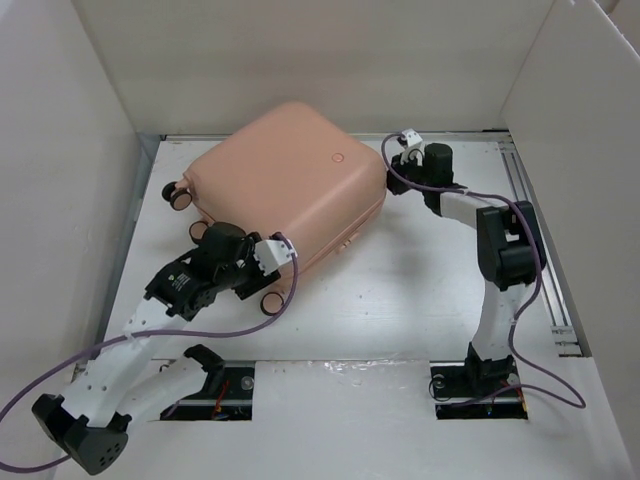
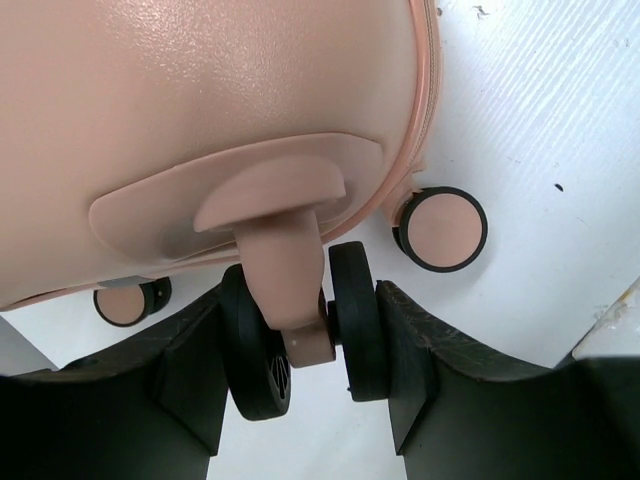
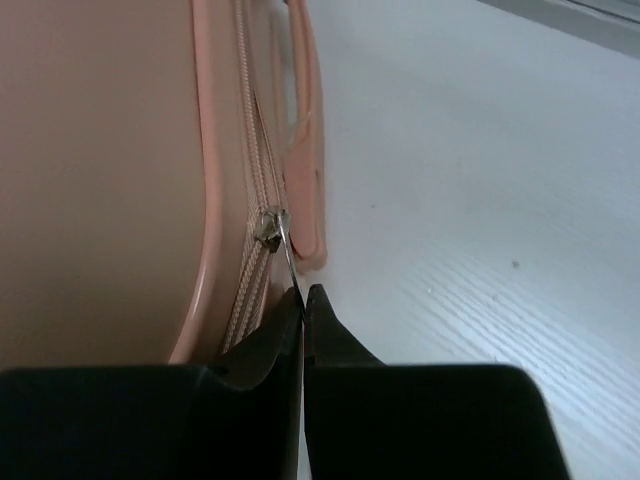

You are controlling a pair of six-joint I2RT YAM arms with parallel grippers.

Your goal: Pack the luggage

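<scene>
The peach-pink luggage [image 1: 285, 180] lies flat and closed on the white table. At its near-left corner, my left gripper [image 1: 240, 262] is shut on a black double caster wheel [image 2: 355, 320], one finger [image 2: 420, 370] pressing each side of it. A pink stem [image 2: 285, 270] joins that wheel to the shell [image 2: 200, 90]. My right gripper [image 1: 392, 165] is at the luggage's far-right corner. There it [image 3: 303, 295] is shut on the thin metal zipper pull [image 3: 285, 255], whose slider [image 3: 268, 222] sits on the closed zipper of the shell [image 3: 100, 150].
White walls enclose the table on three sides. A metal rail [image 1: 530, 230] runs along the right edge. Other pink-faced wheels [image 2: 440, 230] [image 1: 178, 195] stick out from the luggage's left side. A pink side handle [image 3: 305, 150] lies beside the zipper.
</scene>
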